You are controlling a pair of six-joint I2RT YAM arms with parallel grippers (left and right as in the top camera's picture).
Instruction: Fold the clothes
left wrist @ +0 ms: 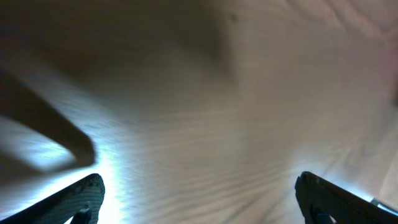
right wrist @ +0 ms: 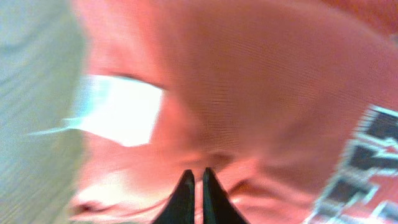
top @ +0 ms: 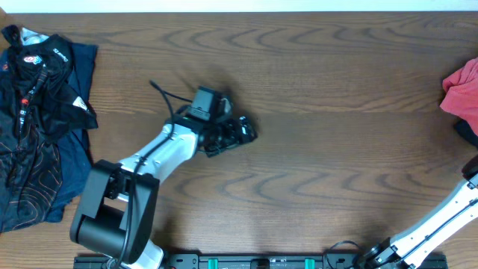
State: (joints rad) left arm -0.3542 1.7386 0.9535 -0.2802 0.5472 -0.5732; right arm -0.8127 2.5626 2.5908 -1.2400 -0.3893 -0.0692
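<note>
A dark wooden table [top: 321, 149] with wavy grain fills the overhead view. At its left edge lies a rumpled pile of dark garments [top: 37, 127]. A black top [top: 33, 67] with red-and-white printing rests at the far end, beside a navy cloth [top: 78, 142], and black fabric traced with thin orange lines [top: 26, 179] lies nearer. A pale wall strip [top: 239, 4] runs along the far side. A dark shape [top: 467, 132] at the right edge is too cropped to identify.
</note>
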